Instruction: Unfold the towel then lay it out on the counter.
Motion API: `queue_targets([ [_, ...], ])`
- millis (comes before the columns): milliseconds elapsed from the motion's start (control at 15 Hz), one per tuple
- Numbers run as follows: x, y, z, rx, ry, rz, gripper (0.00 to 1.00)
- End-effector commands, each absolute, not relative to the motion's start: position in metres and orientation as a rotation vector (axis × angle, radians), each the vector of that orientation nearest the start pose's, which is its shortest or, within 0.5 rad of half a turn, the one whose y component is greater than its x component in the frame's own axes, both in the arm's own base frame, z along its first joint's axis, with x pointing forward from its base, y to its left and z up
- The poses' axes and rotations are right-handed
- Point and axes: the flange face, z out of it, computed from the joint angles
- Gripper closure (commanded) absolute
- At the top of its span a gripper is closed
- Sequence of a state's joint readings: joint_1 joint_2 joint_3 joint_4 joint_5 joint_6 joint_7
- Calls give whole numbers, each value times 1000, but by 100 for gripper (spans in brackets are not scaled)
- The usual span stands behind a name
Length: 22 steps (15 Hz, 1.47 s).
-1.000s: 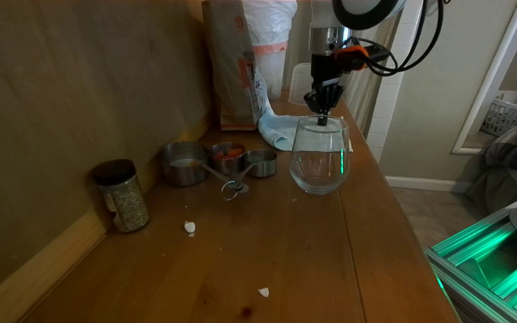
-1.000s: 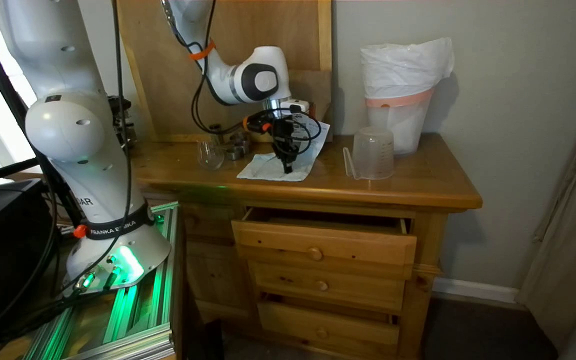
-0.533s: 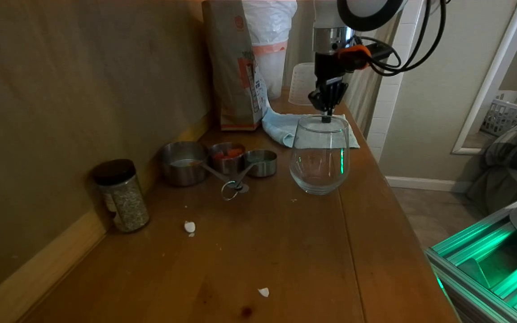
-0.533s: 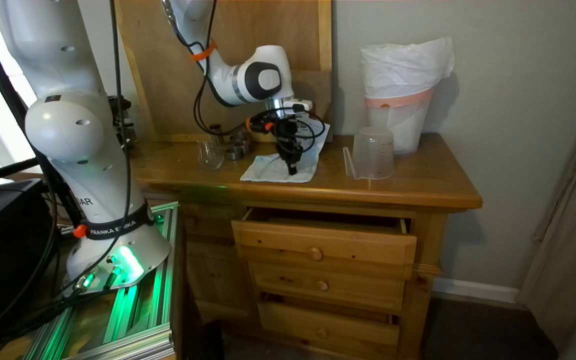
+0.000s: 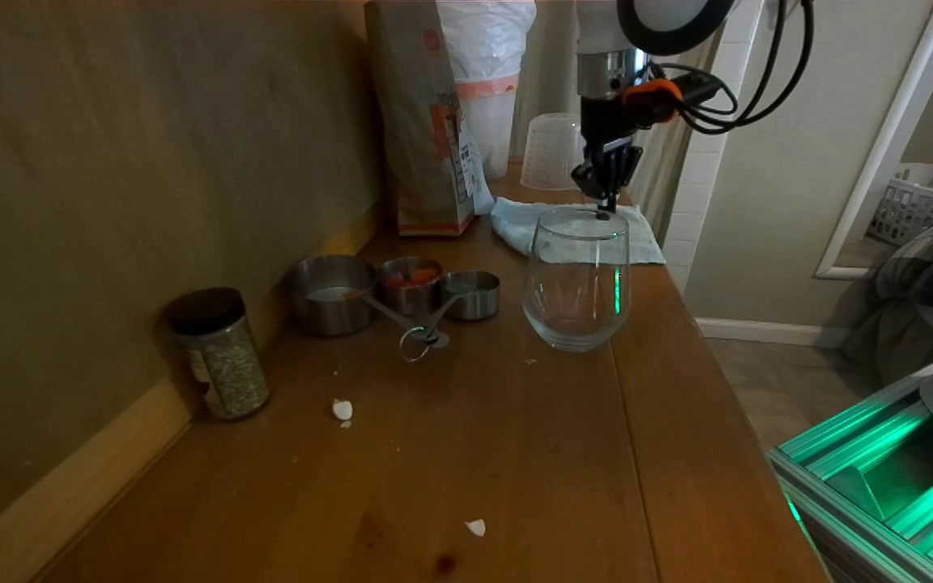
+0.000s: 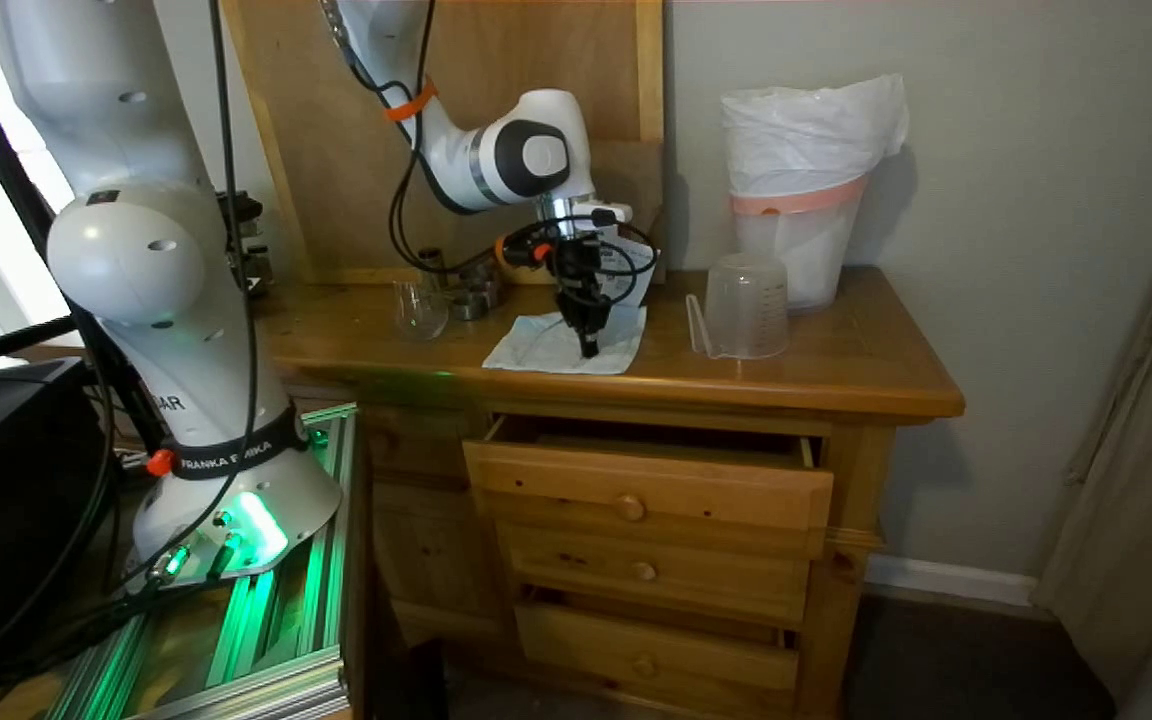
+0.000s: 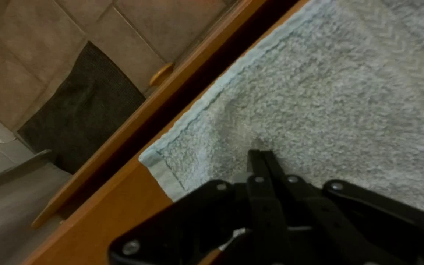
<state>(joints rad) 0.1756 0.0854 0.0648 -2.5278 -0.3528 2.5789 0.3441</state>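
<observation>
The pale blue-white towel [image 7: 315,110] lies spread on the brown wooden counter [image 5: 434,470], its hemmed side running near the front edge. In an exterior view the towel [image 6: 536,345] looks mostly flat. Its far-left end [image 5: 515,227] curls up a little close to the bag. My gripper [image 7: 261,152] points down onto the towel near one corner, fingers pressed together, and I see no cloth between them. The tips appear to touch the cloth, with slight creases beside them. In both exterior views the gripper [image 6: 590,350] stands over the towel, its tips [image 5: 605,214] in one of them seen partly behind the glass.
A clear glass [image 5: 576,316] stands beside the towel, with metal measuring cups [image 5: 335,300] and a jar [image 5: 223,356] further left. A tall paper bag [image 5: 426,121] rises behind. A plastic pitcher [image 6: 741,310] and lined bin [image 6: 806,230] stand beyond. A drawer [image 6: 646,490] juts out below the counter.
My gripper has moved toward the counter's front edge, still shut. The towel has slid along with it, away from the bag, and now lies flatter. The other objects stay put.
</observation>
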Motion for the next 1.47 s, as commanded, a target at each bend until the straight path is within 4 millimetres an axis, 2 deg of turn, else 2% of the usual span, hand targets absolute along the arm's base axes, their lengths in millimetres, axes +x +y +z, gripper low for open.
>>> queue_targets([
  [0, 438, 108, 238, -3319, -335, 10, 93],
  [67, 438, 109, 241, -3316, -339, -3, 90],
  [133, 438, 111, 247, -3307, -339, -18, 75],
  [200, 438, 112, 252, -3298, -339, -28, 64],
  [600, 430, 133, 290, -3245, -355, -83, 22],
  [800, 424, 152, 294, -3191, -357, -45, 2],
  [1067, 418, 182, 282, -3064, -347, 77, 0],
  [1400, 412, 205, 269, -2919, -298, 174, 0],
])
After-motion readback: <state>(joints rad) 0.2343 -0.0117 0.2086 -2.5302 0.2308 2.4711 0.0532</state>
